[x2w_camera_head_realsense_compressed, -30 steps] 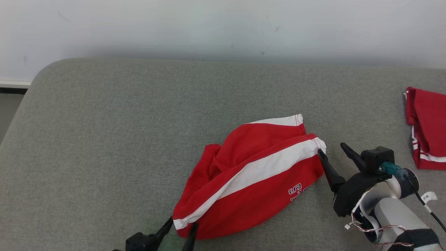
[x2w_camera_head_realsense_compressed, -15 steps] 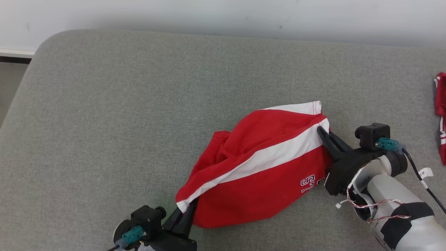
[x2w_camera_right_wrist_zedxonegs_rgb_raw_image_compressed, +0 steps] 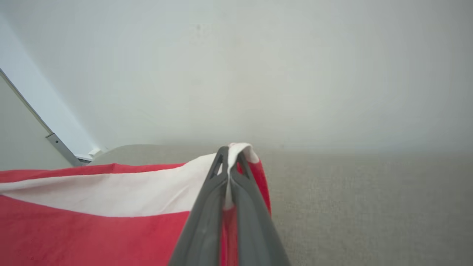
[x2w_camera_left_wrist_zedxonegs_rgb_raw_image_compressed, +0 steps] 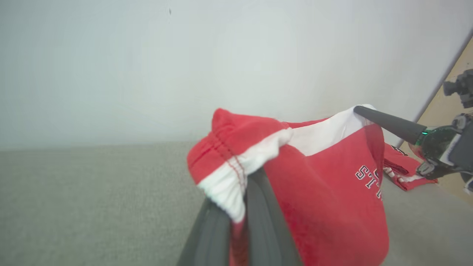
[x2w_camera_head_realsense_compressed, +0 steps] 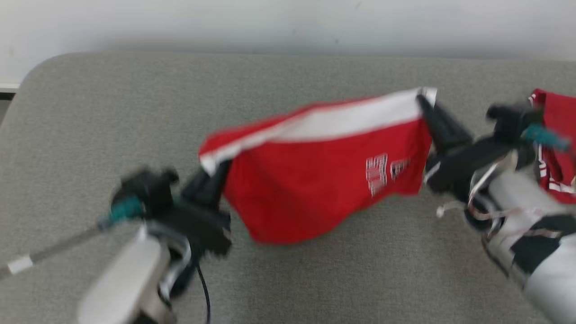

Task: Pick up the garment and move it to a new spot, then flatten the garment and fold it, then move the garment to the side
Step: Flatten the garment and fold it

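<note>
Two grippers, both closed on cloth: my left gripper (x2w_camera_head_realsense_compressed: 215,170) pinches one white-banded corner, and the red-and-white fabric shorts (x2w_camera_head_realsense_compressed: 315,180) hang stretched from its tips across to my right gripper (x2w_camera_head_realsense_compressed: 424,102), clamped on the opposite corner. Spreading the arms further could pull a thin pinch loose. Count: one held pair, one other red garment (x2w_camera_head_realsense_compressed: 555,148) just beyond the right gripper.

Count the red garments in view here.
2. The held garment hangs stretched between the left gripper and right gripper; the second garment lies far right on the grey surface, partly hidden behind the right arm.
</note>
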Tool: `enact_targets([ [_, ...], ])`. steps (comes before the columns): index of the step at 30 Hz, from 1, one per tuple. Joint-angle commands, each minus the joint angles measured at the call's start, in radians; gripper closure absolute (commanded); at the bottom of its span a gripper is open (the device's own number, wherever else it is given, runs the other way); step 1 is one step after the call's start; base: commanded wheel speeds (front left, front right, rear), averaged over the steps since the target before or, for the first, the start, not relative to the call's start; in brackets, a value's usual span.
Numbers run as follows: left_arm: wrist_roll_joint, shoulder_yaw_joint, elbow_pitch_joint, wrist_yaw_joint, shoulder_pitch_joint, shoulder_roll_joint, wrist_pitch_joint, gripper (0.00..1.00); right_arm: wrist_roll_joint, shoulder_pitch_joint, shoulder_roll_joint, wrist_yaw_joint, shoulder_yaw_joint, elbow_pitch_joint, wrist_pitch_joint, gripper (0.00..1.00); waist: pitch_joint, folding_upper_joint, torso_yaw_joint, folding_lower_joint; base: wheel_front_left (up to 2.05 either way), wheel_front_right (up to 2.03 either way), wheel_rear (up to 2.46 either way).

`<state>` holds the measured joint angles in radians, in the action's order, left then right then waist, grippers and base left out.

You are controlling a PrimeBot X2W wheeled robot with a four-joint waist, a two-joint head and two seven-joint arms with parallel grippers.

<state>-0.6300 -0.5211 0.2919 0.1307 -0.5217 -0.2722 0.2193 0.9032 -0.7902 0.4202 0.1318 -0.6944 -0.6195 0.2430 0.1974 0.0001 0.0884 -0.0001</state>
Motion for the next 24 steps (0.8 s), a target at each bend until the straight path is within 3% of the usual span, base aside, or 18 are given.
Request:
enact_targets([
  [1,-0.017,-0.002,-0.006,-0.001,-0.057,-0.015,-0.016,1.0,0.02,-0.038,0.01,-0.003,0.008,0.01,-0.003,1.0,0.029,-0.0001,-0.021,0.0001,0.0,0.0,0.0],
  [7,-0.108,-0.01,0.023,-0.001,-0.461,-0.053,-0.153,1.0,0.084,-0.326,0.038,-0.003,0.06,0.03,-0.074,1.0,0.176,-0.0001,-0.073,0.0001,0.0,0.0,0.0],
  [15,-0.165,0.002,0.194,-0.001,-0.991,-0.044,-0.205,1.0,0.064,-0.758,0.03,-0.003,0.109,-0.076,-0.122,1.0,0.362,-0.0001,-0.133,0.0001,0.0,0.0,0.0],
  [24,-0.202,-0.069,0.394,-0.001,-1.307,-0.026,-0.195,1.0,0.044,-1.018,-0.004,-0.003,0.092,-0.229,-0.109,1.0,0.444,-0.0001,-0.181,0.0001,0.0,0.0,0.0],
])
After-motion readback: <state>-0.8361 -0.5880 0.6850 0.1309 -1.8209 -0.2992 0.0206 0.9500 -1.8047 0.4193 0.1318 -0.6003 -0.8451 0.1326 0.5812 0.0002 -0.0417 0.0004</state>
